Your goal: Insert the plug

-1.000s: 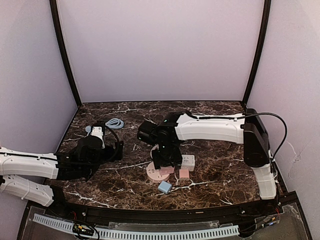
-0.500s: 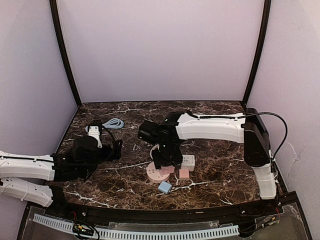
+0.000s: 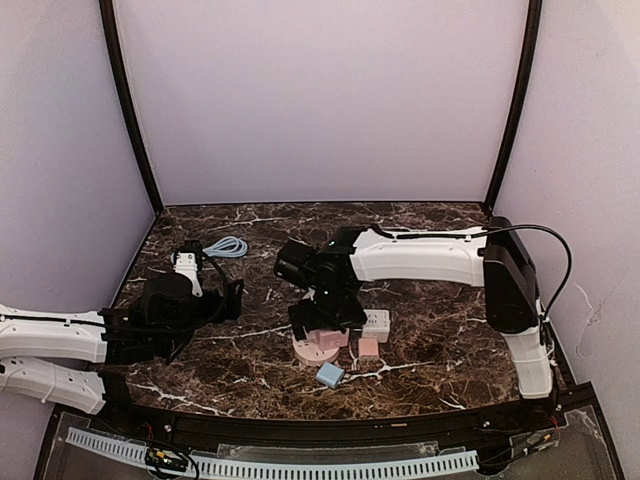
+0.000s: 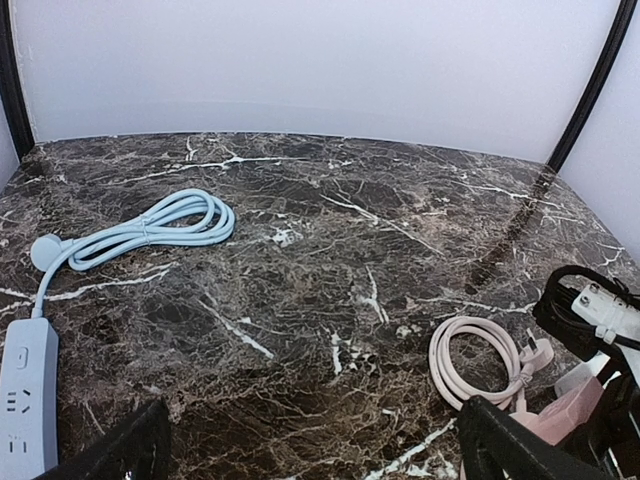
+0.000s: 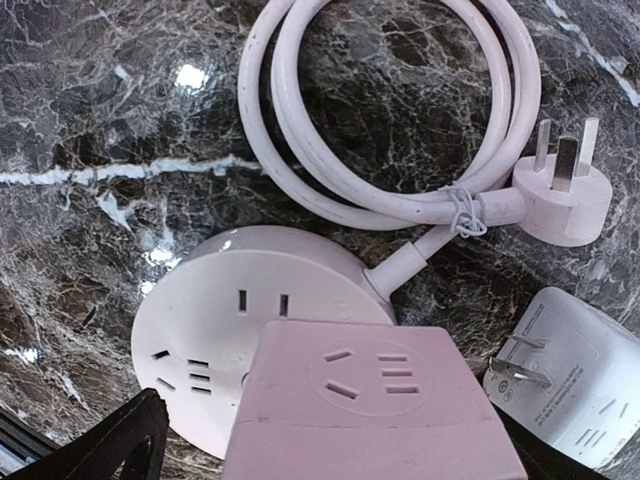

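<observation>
Left gripper (image 4: 310,462): jaws were wide apart with nothing between them. Blue power strip (image 4: 24,400) lay just beyond one finger (image 4: 125,450), and its blue cable coil (image 4: 150,225) lay farther ahead.

Right gripper (image 5: 325,445): jaws were spread, with one finger (image 5: 110,440) clear of the pink cube adapter (image 5: 370,400). The adapter sat between the fingers over the round pink socket (image 5: 200,320); whether it was seated could not be told.

Pink coiled cable (image 5: 400,120) and its plug (image 5: 560,195) lay ahead of that gripper, white adapter (image 5: 570,370) just to its right
</observation>
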`<act>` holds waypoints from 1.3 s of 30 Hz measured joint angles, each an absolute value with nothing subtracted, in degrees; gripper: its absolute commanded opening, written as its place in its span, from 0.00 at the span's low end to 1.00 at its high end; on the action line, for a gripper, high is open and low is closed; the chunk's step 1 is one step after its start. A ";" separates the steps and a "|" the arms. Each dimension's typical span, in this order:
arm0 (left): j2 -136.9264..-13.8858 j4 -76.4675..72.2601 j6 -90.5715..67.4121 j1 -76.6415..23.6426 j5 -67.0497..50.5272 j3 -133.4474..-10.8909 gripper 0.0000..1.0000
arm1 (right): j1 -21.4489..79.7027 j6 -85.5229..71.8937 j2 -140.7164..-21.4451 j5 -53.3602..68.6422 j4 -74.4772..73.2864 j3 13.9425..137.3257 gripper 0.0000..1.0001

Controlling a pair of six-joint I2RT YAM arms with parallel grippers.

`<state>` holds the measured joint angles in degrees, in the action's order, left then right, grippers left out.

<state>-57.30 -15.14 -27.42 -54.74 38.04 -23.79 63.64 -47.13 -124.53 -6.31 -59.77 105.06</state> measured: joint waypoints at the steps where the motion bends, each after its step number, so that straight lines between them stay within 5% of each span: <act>1: -57.30 -15.20 -27.38 -54.74 37.95 -23.79 1.00 | 63.61 -46.94 -124.51 -6.39 -59.79 105.30 0.99; 10: -56.97 -15.64 -26.52 -54.74 35.42 -23.46 1.00 | 63.57 -42.19 -120.75 -11.07 -59.70 106.34 0.99; 21: -55.55 -15.31 -25.19 -56.97 29.28 -23.99 0.93 | 64.55 -42.19 -99.94 -17.30 -55.18 86.56 0.95; 39: -58.43 -11.14 -24.58 -62.30 28.80 -29.28 0.91 | 74.65 -63.48 -98.67 -21.54 -44.71 63.31 0.83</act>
